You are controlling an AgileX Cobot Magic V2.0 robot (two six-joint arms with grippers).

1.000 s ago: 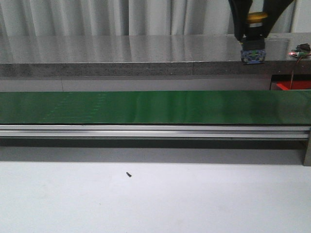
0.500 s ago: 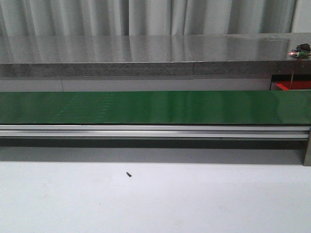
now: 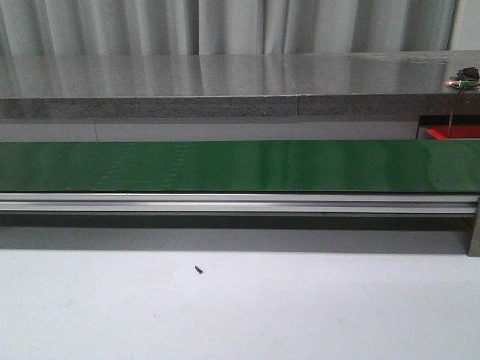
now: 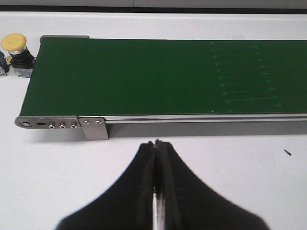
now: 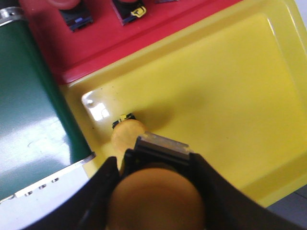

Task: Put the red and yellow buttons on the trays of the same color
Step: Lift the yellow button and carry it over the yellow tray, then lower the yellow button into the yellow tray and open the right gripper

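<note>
a yellow button (image 5: 156, 201) sits clamped between the right fingers (image 5: 156, 191), its round cap filling the low middle of the right wrist view, with a metal collar showing just past it. it hangs over the yellow tray (image 5: 220, 96), near the tray's edge that lies by the belt (image 5: 29, 110). a second yellow button (image 5: 127, 132) stands upright on the tray floor, right beside the held one. the red tray (image 5: 96, 43) touches the yellow tray along one edge, and two dark button bases (image 5: 79, 20) rest on it, their caps cut off by the frame.

the left fingers (image 4: 156, 158) are pressed together with nothing between them, over the white counter (image 4: 53, 177) just short of the belt's metal rail (image 4: 192, 118). beyond the belt's end another yellow button (image 4: 17, 50) stands upright on the counter, with a further dark base at the frame edge that is too cropped to tell.

in the front view neither arm shows. the belt (image 3: 240, 165) runs across the frame, a corner of the red tray (image 3: 454, 133) peeks out at far right, and a small dark screw (image 3: 199, 269) lies on the counter.
</note>
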